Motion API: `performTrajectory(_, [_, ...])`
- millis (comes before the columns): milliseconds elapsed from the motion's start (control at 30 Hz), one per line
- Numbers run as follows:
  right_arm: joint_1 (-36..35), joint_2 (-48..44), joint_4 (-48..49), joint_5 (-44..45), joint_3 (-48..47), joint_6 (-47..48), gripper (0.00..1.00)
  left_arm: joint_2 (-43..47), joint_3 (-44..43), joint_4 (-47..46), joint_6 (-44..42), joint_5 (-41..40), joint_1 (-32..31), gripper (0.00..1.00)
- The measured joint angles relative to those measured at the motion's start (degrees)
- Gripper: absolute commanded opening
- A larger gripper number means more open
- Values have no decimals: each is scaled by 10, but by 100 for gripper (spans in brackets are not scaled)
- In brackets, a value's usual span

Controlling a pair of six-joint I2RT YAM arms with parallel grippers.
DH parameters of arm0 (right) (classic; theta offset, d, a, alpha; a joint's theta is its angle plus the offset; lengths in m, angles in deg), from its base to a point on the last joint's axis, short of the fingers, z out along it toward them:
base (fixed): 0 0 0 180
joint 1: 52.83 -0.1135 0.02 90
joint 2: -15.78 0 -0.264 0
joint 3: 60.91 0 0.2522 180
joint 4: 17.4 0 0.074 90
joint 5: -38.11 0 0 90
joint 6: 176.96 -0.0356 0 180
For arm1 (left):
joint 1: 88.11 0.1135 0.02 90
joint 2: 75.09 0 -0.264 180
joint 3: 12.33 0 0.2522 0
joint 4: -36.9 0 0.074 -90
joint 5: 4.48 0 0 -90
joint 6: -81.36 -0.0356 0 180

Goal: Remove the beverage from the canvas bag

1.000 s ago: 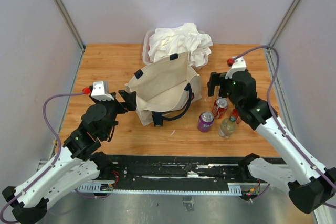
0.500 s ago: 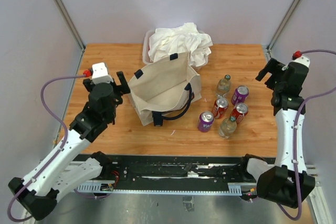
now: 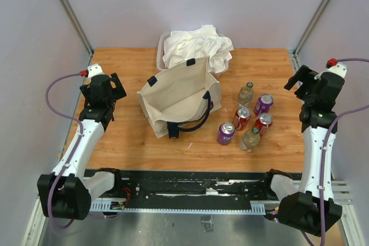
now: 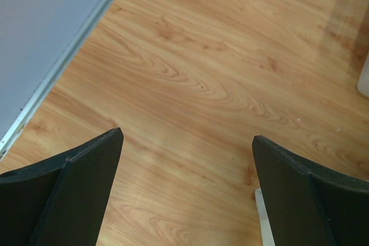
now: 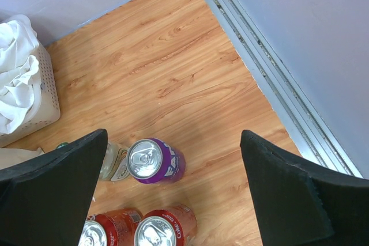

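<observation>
While left gripper and right gripper gape empty, canvas bag (beige, navy-strapped) slumped, mouth open.

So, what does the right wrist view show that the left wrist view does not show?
Only the right wrist view: a purple can, two red cans near it, a clear bottle, and the white cloth in its plastic tub. Only the left wrist view: nothing I can name, just a pale sliver at the right edge. Both: the wooden table, a grey wall with its rail, and an open, empty gripper, the right gripper or the left gripper.
</observation>
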Motion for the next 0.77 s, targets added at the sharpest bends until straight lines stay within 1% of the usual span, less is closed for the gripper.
performTrajectory(100, [0,0,0,0,0,0,98,-14,0,11,5,13,0,100])
performTrajectory(233, [0,0,0,0,2,0,98,-1,0,16,18,7,0,100])
performTrajectory(500, [0,0,0,-1,5,0,98,52,12,28,46,3,0,100])
performTrajectory(767, [0,-1,1,-1,14,0,98,85,28,33,52,-8,0,100])
